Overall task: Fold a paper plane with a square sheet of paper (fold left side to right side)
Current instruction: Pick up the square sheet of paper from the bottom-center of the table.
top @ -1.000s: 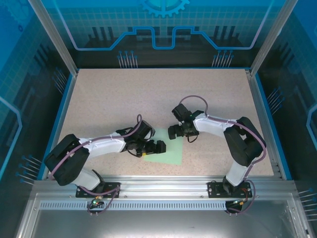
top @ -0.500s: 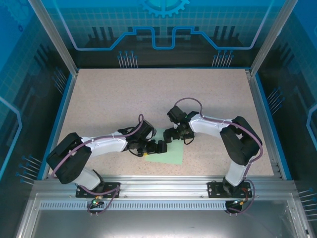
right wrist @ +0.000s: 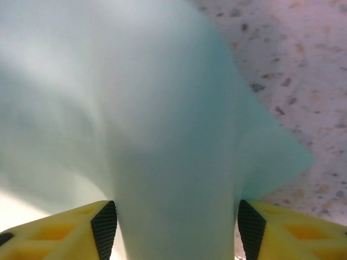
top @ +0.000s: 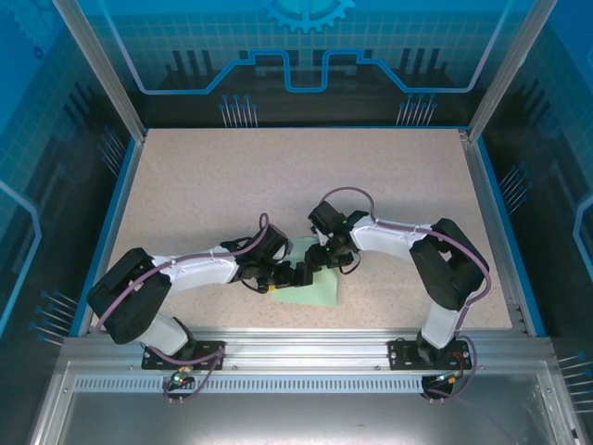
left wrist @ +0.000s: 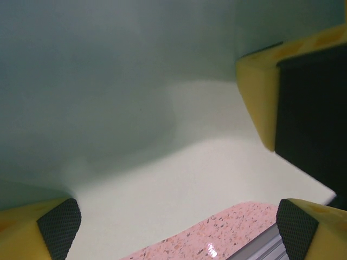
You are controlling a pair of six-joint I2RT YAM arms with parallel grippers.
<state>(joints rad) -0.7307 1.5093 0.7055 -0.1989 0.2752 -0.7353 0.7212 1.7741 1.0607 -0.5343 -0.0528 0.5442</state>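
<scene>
The square sheet of paper (top: 313, 291), pale mint green, lies on the table between the two arms. My left gripper (top: 297, 274) rests low over its left part, open, with flat paper (left wrist: 162, 184) under the spread fingers (left wrist: 59, 227). My right gripper (top: 317, 262) is at the sheet's far side, facing the left one; one of its yellow fingers (left wrist: 260, 92) shows in the left wrist view. It is closing, and a raised hump of the paper (right wrist: 173, 162) fills the gap between its pads (right wrist: 104, 223). The paper plane is not formed; the sheet is uncreased.
The speckled pink tabletop (top: 278, 176) extends far and to both sides of the sheet. A blue rim (top: 113, 222) and metal frame posts (top: 93, 65) border it. The aluminium rail (top: 296, 345) with both arm bases runs along the near edge.
My right gripper has moved left and nearer, onto the sheet's far edge, and the paper there has buckled upward between its fingers. The left gripper has hardly shifted.
</scene>
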